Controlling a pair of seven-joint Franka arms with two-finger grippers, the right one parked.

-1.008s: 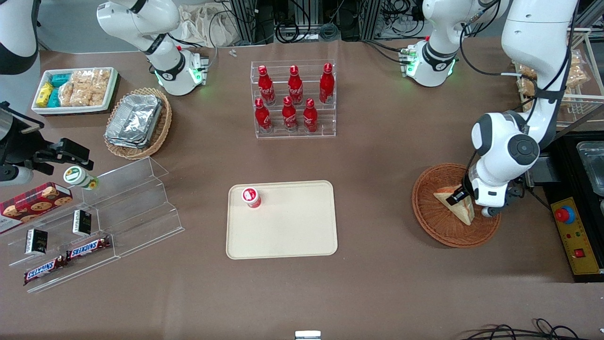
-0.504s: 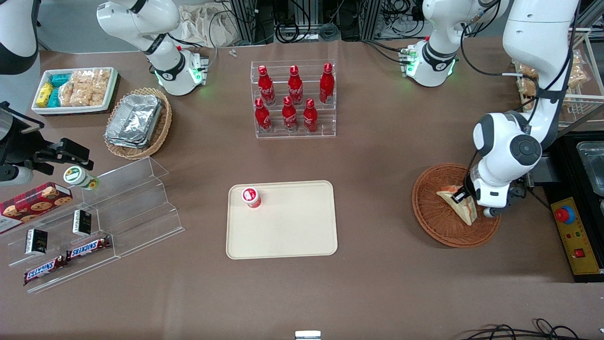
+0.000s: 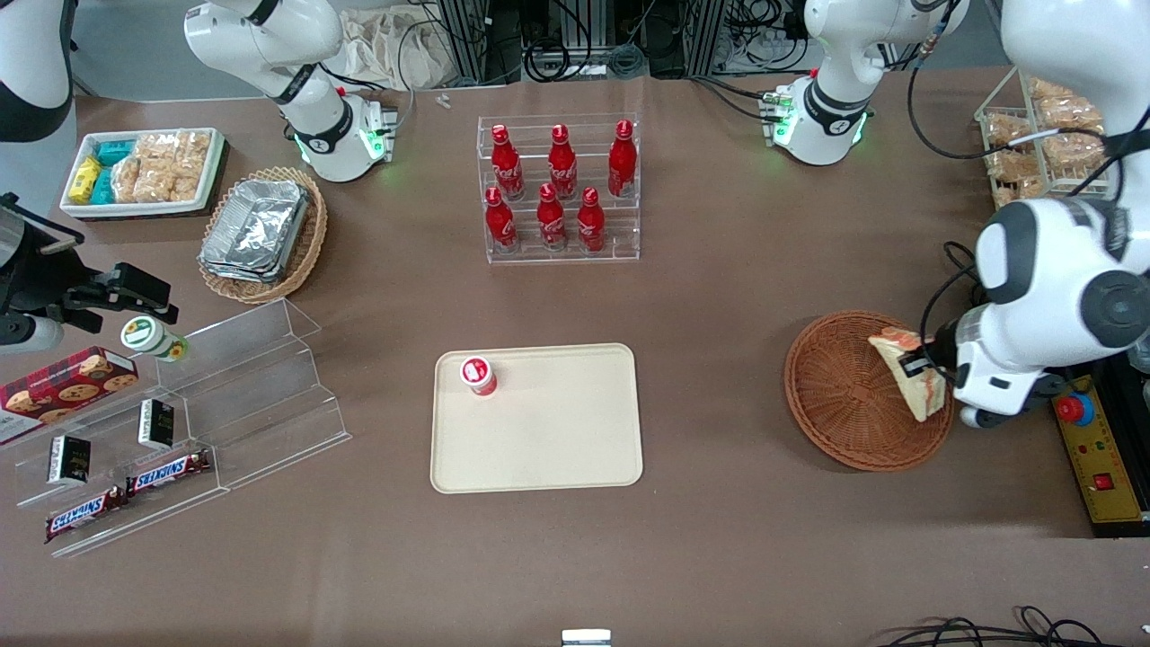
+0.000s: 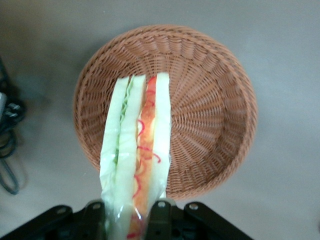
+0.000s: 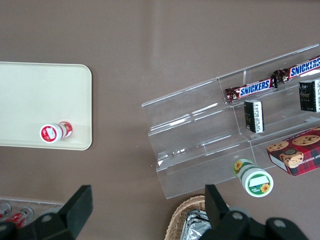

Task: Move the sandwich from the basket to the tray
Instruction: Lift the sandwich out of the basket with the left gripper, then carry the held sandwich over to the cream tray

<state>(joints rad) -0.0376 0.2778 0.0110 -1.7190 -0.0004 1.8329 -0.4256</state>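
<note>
My gripper (image 4: pixel 127 205) pinching sandwich (image 4: pixel 135 160), lifted clear above basket (image 4: pixel 210 90). Step: carry. Next, likely: swing toward tray (image 3: pixel 557 449), avoid red-capped cup (image 3: pixel 477 375), lower, release.

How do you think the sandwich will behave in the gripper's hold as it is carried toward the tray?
The sandwich, pinched at one end by the gripper, hangs above the basket; it probably sags or swings, being soft bread. Its glossy clear wrap looks slippery, so it may slide. It seems light, yet easily squashed.
</note>
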